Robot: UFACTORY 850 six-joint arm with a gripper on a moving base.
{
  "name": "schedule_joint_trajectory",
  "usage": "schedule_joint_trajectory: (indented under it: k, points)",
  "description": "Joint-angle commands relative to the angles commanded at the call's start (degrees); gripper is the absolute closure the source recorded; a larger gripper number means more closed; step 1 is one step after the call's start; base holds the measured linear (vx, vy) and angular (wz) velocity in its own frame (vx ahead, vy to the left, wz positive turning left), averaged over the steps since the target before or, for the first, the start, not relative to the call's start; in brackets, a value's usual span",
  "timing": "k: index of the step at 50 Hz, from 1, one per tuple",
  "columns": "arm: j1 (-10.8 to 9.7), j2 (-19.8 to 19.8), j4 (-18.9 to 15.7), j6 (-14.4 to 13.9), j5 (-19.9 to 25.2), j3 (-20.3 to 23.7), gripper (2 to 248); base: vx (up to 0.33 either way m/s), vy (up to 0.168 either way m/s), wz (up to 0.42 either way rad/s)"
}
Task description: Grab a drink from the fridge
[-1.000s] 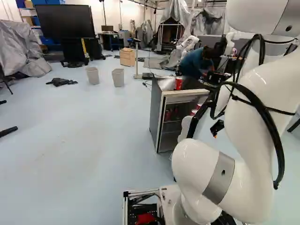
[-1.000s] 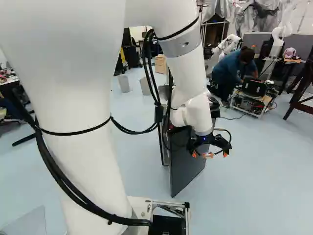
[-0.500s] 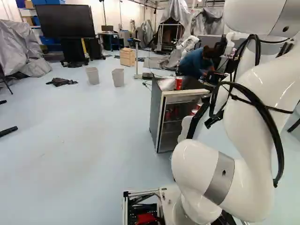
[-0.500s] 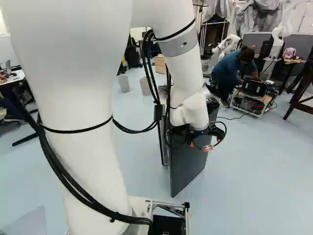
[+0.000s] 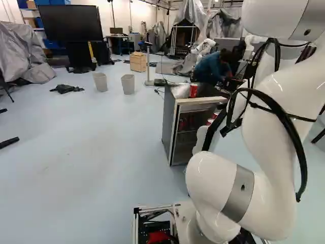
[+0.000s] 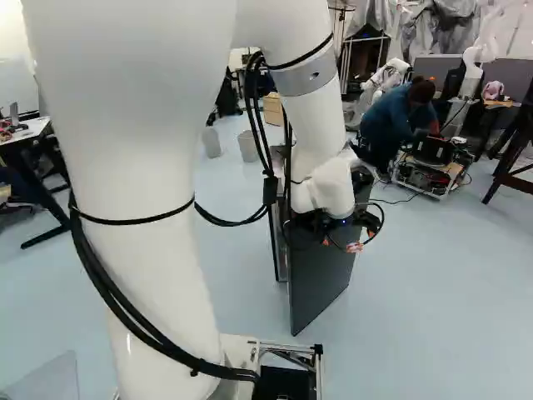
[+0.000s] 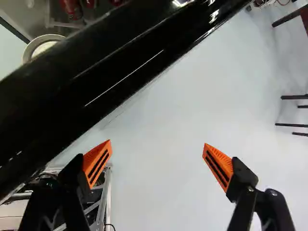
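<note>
the gripper (image 6: 349, 238) is released, its two fingers wide apart beside the open dark door (image 6: 315, 287) of the fridge (image 5: 170, 117), with red cans (image 5: 191, 121) inside and another red can (image 5: 193, 90) on top.

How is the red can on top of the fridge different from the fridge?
The can is bright red, but the fridge is dark grey with a pale front edge. The can is little, and the fridge is much, much bigger. The can stands on the fridge, while the fridge stands on the floor. Both stand upright.
</note>
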Motion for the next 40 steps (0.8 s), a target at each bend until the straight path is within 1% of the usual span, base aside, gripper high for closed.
schedule_joint_trajectory:
  k: [19, 40]
  points:
    - [0.8, -0.8, 0.0, 0.0, 0.0, -1.0, 3, 0.000, 0.000, 0.000]
    - [2.3, -1.2, 0.0, 0.0, 0.0, -1.5, 3, 0.000, 0.000, 0.000]
